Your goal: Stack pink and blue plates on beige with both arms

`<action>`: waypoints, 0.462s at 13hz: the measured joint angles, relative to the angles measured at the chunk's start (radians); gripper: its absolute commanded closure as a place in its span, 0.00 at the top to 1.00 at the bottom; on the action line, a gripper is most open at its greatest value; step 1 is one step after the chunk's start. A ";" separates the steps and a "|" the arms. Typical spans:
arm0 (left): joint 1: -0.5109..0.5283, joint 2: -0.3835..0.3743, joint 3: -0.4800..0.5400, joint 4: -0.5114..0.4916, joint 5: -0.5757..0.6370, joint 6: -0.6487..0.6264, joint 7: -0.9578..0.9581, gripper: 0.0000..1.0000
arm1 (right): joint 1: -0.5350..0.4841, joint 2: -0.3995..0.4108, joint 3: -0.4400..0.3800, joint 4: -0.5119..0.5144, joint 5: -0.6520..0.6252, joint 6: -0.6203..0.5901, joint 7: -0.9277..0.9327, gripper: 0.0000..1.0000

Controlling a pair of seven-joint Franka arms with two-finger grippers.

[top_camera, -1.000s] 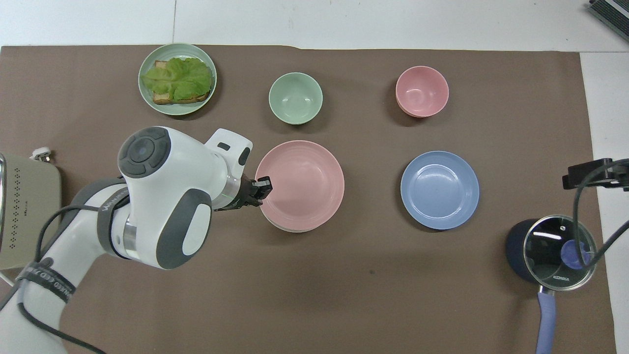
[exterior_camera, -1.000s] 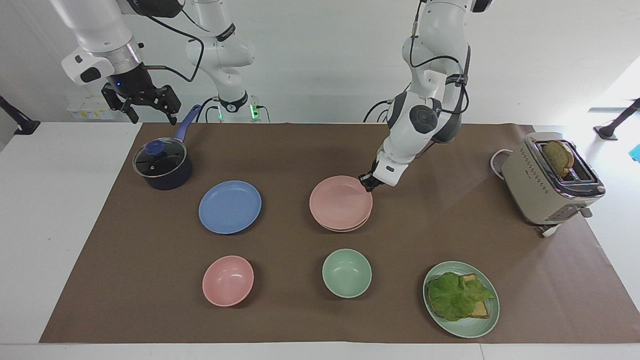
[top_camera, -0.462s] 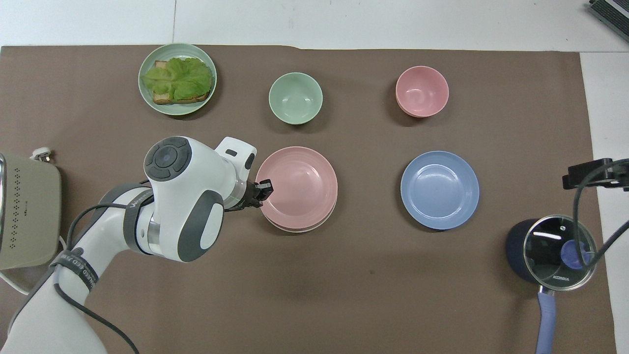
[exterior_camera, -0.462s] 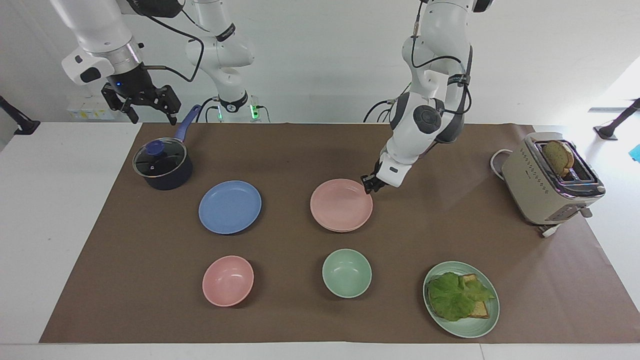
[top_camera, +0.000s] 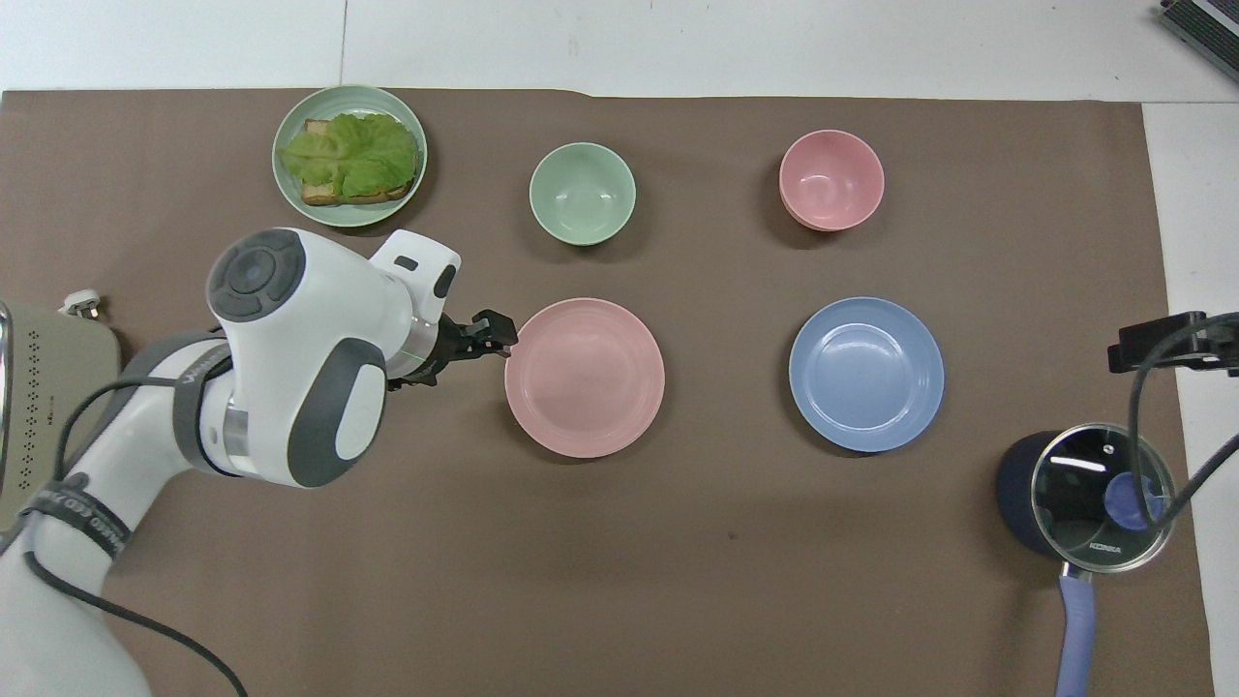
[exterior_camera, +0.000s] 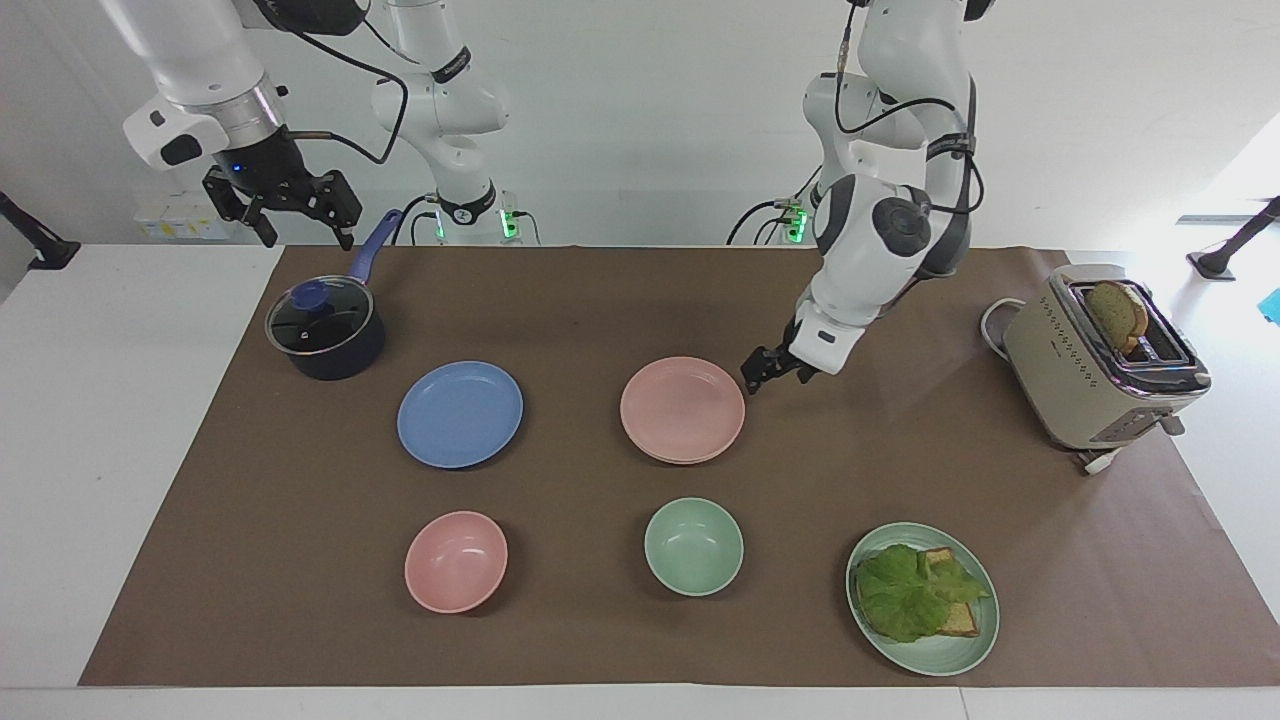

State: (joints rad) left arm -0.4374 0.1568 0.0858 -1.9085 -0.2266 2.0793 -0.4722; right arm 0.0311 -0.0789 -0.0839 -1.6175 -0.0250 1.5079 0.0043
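Note:
The pink plate [exterior_camera: 682,408] [top_camera: 585,377] lies flat on the beige plate [exterior_camera: 690,461] in the middle of the mat; only a thin beige rim shows under it. The blue plate [exterior_camera: 460,413] [top_camera: 866,373] lies alone beside the stack, toward the right arm's end. My left gripper [exterior_camera: 757,378] [top_camera: 494,334] hangs open just off the pink plate's rim, toward the left arm's end, holding nothing. My right gripper [exterior_camera: 300,230] [top_camera: 1157,341] waits open and empty, raised above the pot.
A dark lidded pot [exterior_camera: 325,330] with a blue handle stands nearer to the robots than the blue plate. A pink bowl [exterior_camera: 456,561], a green bowl [exterior_camera: 693,546] and a green plate [exterior_camera: 940,655] with lettuce and toast lie farther out. The toaster [exterior_camera: 1100,360] stands at the left arm's end.
The left gripper opened and let go of the pink plate, which settled level on the beige plate. The gripper then drew back from the rim toward the left arm's end. The right arm stayed still.

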 measured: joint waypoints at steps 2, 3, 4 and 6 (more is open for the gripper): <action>0.064 -0.023 0.005 0.090 0.088 -0.117 0.068 1.00 | 0.000 0.000 0.000 0.000 0.000 0.000 0.000 1.00; 0.099 -0.031 0.007 0.140 0.115 -0.178 0.112 1.00 | 0.000 0.000 0.000 0.000 0.000 0.000 0.000 1.00; 0.139 -0.039 0.009 0.194 0.128 -0.248 0.179 1.00 | 0.000 0.000 0.000 0.000 0.000 0.000 0.000 1.00; 0.227 -0.049 0.012 0.296 0.131 -0.400 0.329 1.00 | 0.000 0.000 0.000 0.000 0.000 0.000 0.000 1.00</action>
State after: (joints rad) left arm -0.2105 0.1073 0.0982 -1.6129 -0.0954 1.6797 -0.1436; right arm 0.0311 -0.0789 -0.0839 -1.6175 -0.0250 1.5079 0.0043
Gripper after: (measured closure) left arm 0.000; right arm 0.000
